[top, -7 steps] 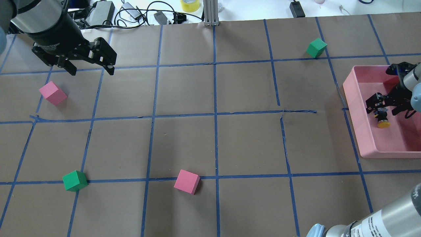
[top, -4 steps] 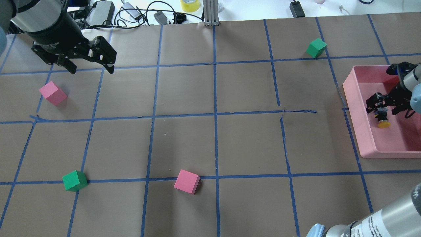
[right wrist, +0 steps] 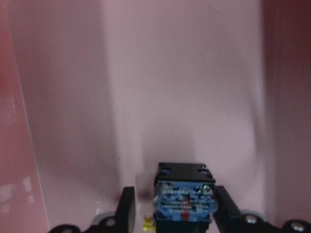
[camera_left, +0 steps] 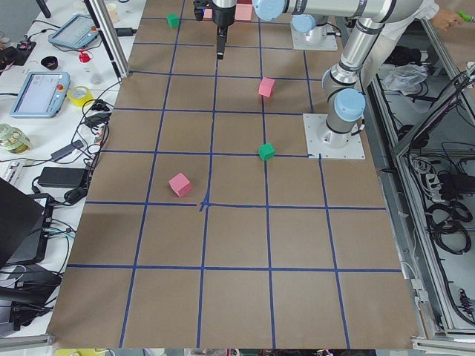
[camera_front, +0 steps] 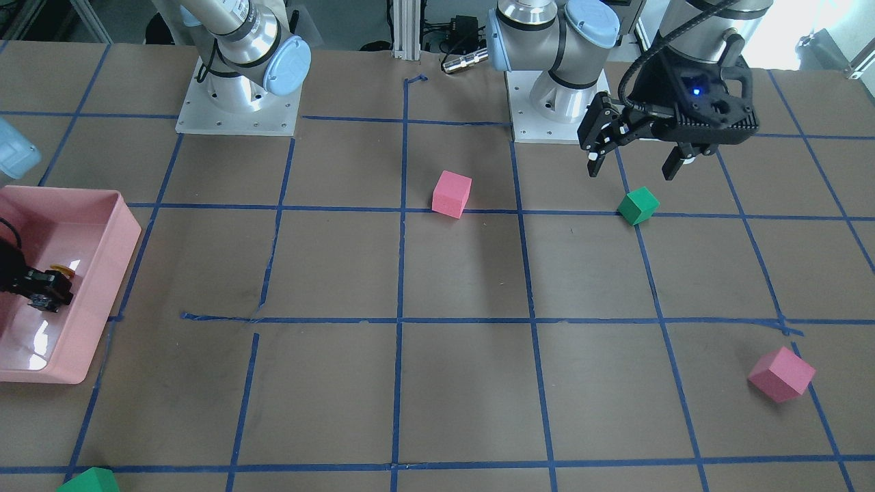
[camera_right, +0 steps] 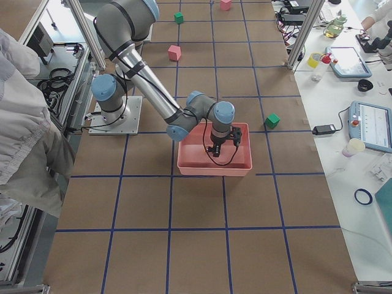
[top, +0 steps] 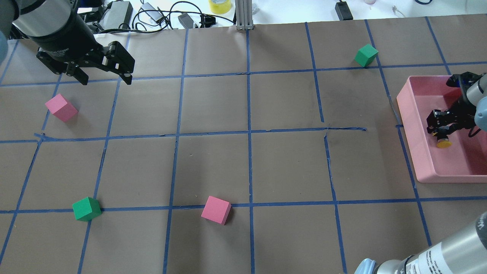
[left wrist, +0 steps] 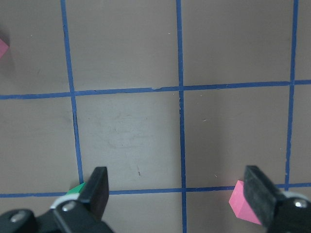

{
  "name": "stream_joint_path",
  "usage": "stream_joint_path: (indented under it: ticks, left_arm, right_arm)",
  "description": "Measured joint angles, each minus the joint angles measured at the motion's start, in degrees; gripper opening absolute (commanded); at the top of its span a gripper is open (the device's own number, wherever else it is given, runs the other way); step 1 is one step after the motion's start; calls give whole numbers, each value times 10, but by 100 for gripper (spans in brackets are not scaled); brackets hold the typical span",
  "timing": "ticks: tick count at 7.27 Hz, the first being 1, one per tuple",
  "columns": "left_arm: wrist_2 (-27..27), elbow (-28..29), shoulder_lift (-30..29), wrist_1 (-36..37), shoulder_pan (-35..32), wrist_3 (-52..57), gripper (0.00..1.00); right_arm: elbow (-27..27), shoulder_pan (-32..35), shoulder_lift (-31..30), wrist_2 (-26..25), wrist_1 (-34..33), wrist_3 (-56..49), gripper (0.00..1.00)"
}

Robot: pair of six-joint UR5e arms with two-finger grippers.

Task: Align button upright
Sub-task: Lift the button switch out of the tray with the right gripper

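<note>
- You'll find the button [top: 443, 140] inside the pink tray [top: 412, 129], sitting between the jaws of the right gripper [top: 440, 130]. Its yellow cap pokes out past the fingertips, away from the wrist.
- The right jaws are drawn in narrow round the button's dark body. In the wrist view one finger meets it and the other shows a slim gap, so you can't tell whether it is clamped.
- The left gripper [top: 106, 82] hangs over the table with its jaws spread wide and nothing between them, well apart from the tray.
- The right wrist view is blurred and shows you mostly the button's rear block. The front-facing view cuts off part of the right gripper, but still shows its jaws and the yellow cap.
</note>
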Motion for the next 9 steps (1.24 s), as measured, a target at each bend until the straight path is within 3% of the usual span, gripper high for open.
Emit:
stream_joint_path:
  ticks: [1,2,6,9]
  left_arm:
    - [0,0,-1,0,0,0,100]
    - [0,0,-1,0,0,0,100]
    - [0,0,-1,1,0,0,100]
    - [1,0,-2,6,0,0,100]
  right_arm:
    - [-1,0,-1,0,1,-3,3]
    - [-3,0,-2,0,2,-7,0]
    - [-13,0,-12,1,8,-12,0]
    - [-49,1,-67,3,95,-7,0]
